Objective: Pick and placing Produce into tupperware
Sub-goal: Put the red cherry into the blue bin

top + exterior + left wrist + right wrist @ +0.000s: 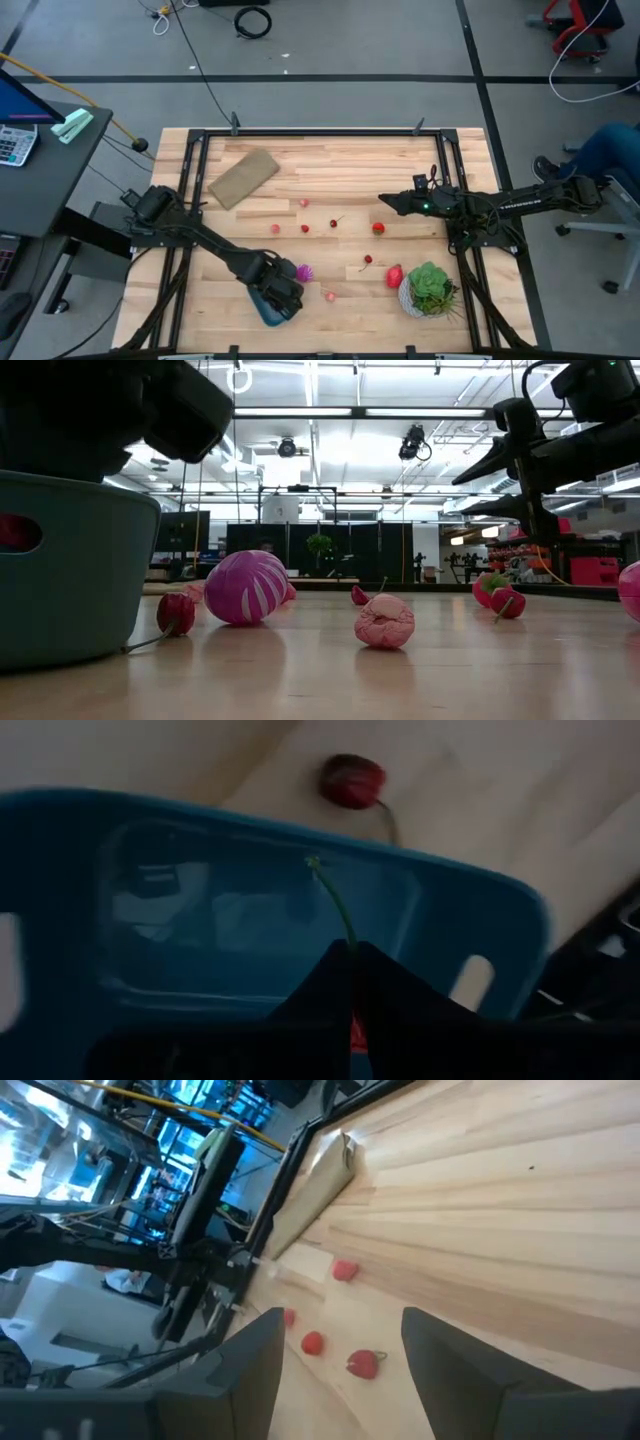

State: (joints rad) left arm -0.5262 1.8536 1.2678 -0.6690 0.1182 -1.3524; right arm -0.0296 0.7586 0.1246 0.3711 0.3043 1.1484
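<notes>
My left gripper (281, 292) is at the table's near edge, over the teal tupperware (270, 310), and is shut on a red cherry-like piece. In the low view it (120, 410) hangs just above the tupperware (60, 570). Other produce lies loose on the wood: a magenta ball (303, 272) (245, 587), a pale pink piece (328, 295) (385, 622), a cherry (352, 780) (175, 613) beside the tupperware, and several red pieces (333, 222) mid-table. My right gripper (385, 201) (340, 1380) hovers open above the table's middle right, touching nothing. My left gripper pinches the red cherry-like piece (356, 1034) between its two fingertips, coming from above and pointing down into the tupperware (230, 920). Only a sliver of red shows between the fingers. Its green stem (335, 905) sticks out past the fingertips over the tupperware's floor.
A green leafy plant in a white pot (430, 288) stands near the right near corner, with red pieces (395, 275) beside it. A flat tan piece (243, 177) (320, 1180) lies at the far left. The table's black frame rails (190, 190) run along both sides.
</notes>
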